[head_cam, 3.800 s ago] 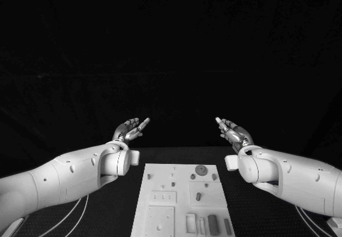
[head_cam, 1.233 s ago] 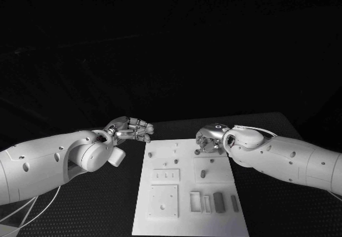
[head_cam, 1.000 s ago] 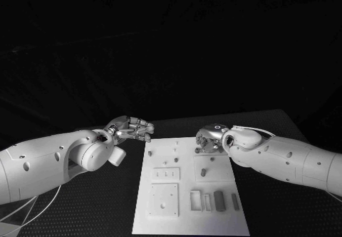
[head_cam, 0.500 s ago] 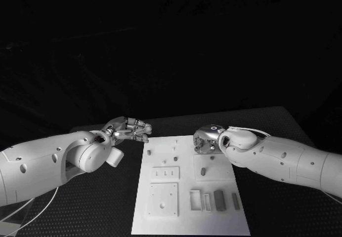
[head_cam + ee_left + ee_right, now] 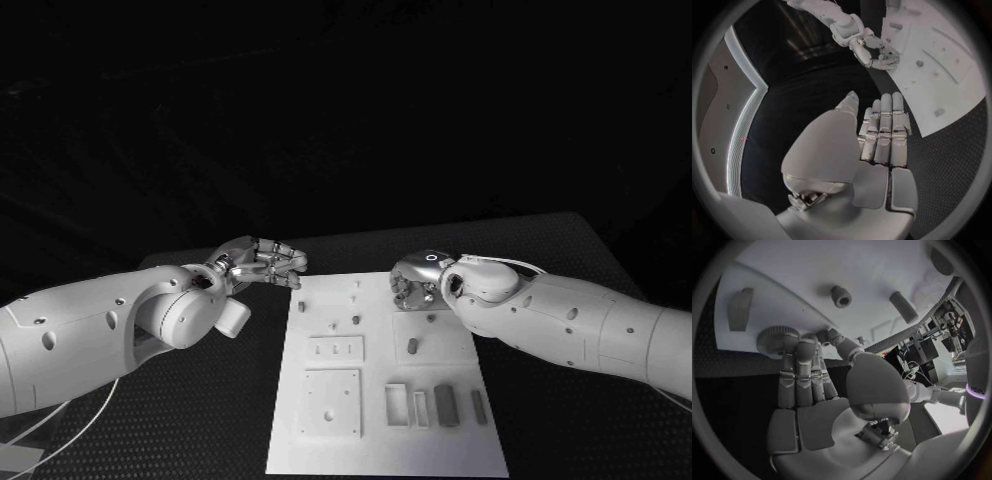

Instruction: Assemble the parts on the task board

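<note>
The white task board lies mid-table, its far edge between the two hands. The right hand reaches over the board's far right corner, fingers beside a round knurled part at the edge. The left hand hovers just off the far left corner, fingers curled in, holding nothing. Bare black table flanks the board's long edges.

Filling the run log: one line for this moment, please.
left hand: curled, empty, beside task board | right hand: fingers around small dark part beside gear at board's far edge
</note>
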